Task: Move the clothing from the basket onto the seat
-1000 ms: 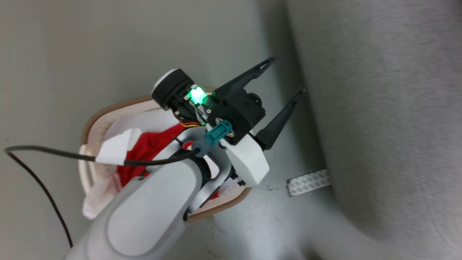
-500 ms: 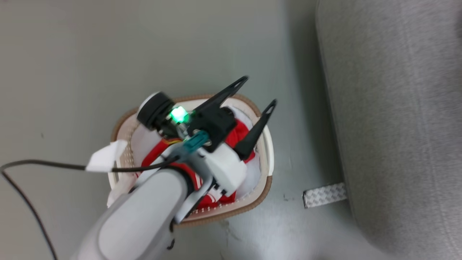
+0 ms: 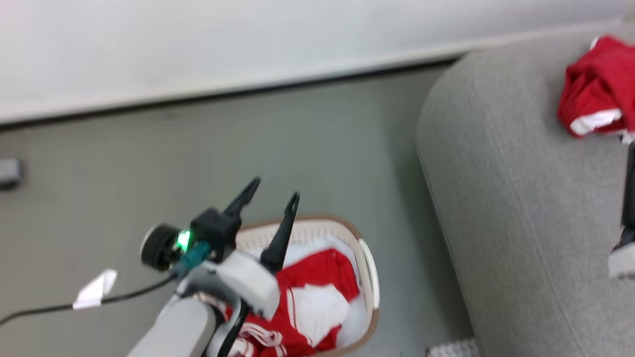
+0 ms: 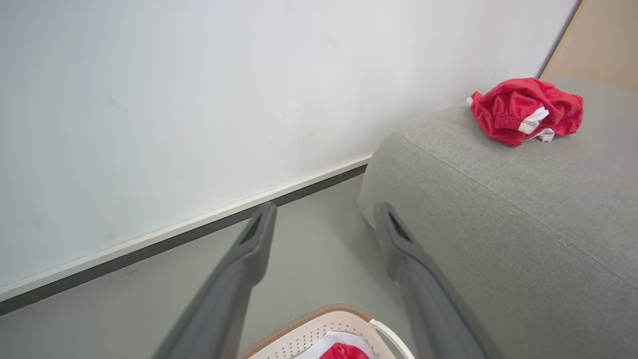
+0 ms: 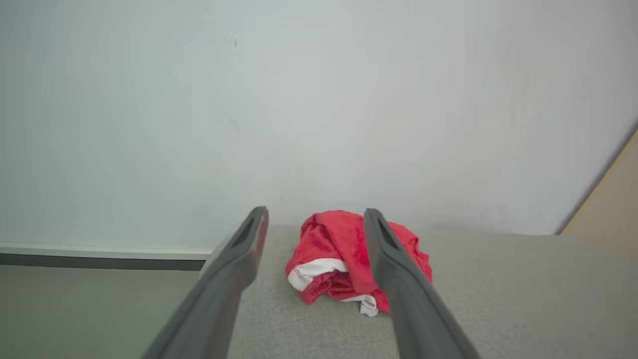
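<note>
Head view, left to right: left fingers spread wide and empty above the basket, whose near end is cut off by the frame and partly hidden behind the forearm. Red clothing heaped inside on white cloth. Further right, grey seat with a red garment crumpled near its far end, blurred. Right wrist view: right fingers wide apart, gripping nothing, clear of that garment.

seat: light grey | basket: cream-white, perforated, brown rim | clothing on seat: bright red, white trim | clothing in basket: red, white stripes | floor: grey-green | wall: white | skirting: dark
</note>
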